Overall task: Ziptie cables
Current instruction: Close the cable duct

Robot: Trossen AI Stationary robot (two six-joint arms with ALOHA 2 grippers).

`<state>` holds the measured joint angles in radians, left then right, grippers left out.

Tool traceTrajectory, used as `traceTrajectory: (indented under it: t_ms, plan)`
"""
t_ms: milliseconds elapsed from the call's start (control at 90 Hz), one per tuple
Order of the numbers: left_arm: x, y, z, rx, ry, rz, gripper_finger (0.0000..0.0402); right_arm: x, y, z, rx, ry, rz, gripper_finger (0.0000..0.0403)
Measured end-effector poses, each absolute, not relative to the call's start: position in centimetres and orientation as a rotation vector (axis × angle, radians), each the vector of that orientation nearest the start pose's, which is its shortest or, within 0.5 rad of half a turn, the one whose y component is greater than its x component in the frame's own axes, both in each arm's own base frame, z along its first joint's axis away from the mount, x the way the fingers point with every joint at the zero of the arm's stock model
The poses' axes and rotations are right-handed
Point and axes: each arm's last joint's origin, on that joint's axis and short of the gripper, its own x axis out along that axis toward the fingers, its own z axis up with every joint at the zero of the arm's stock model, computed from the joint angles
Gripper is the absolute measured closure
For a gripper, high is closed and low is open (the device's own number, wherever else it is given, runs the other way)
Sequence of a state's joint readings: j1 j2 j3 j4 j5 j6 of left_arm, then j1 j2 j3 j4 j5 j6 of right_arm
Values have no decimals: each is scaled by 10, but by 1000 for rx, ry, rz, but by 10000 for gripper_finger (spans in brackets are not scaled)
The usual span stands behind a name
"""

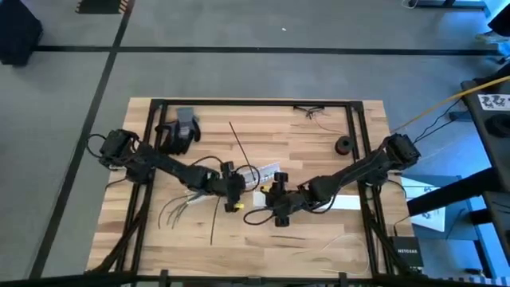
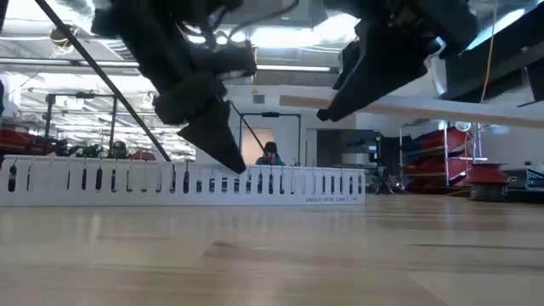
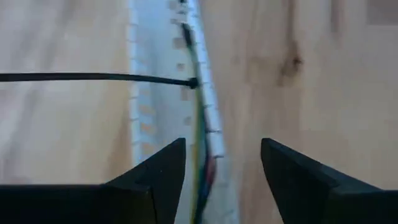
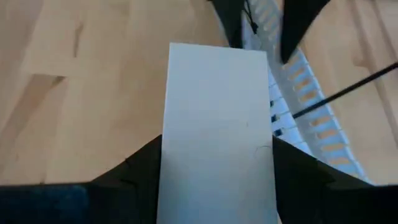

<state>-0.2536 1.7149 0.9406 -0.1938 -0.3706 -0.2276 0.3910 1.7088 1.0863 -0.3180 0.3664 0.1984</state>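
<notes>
The cables (image 1: 185, 204) lie left of centre with splayed ends toward the near left. In the left wrist view some of their wires (image 3: 200, 134) run along a white perforated strip (image 3: 155, 93). That strip stands on edge on the table (image 2: 183, 180). A black zip tie (image 3: 93, 78) reaches it from one side. My left gripper (image 3: 222, 146) hangs open over the strip, one finger on each side of the wires. My right gripper (image 4: 217, 146) is just to its right, shut on a flat white strip (image 4: 217, 112). My right gripper pinches the flat white strip by its two long edges (image 4: 166, 155) between its fingers. The fingers lie along it, coming from the table's right. The strip (image 2: 425, 105) is lifted clear of the table, about level. Its free end (image 4: 217, 53) points toward the left gripper.
A dark and grey glove (image 1: 182, 127) lies at the far left and a black roll (image 1: 343, 145) at the far right. A long black zip tie (image 1: 223, 179) crosses the middle, and thin ties (image 1: 295, 237) lie near the front edge. People sit in the room behind.
</notes>
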Motion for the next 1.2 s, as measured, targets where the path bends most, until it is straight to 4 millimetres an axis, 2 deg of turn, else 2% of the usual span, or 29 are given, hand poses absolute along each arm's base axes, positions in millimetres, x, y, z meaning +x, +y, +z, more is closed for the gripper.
traceTrajectory:
  t_ms: [244,533,644,800,956,1089,1200]
  plan:
    - [310,-77,147,145,1032,201,383,326,116,194,-173,882,-66,178]
    - [276,-119,149,232,1155,132,398,321,115,200,-174,893,-57,178]
    - [272,-130,149,223,1144,103,381,320,114,200,-177,901,-56,178]
    - [272,-132,150,202,1173,88,321,318,114,200,-180,915,-59,178]
    - [278,-136,172,216,1168,26,258,315,113,200,-164,936,-72,178]
    - [282,-138,199,203,1043,-26,221,315,113,200,-163,937,-74,178]
    - [294,-134,208,219,903,-51,200,315,113,200,-163,936,-74,178]
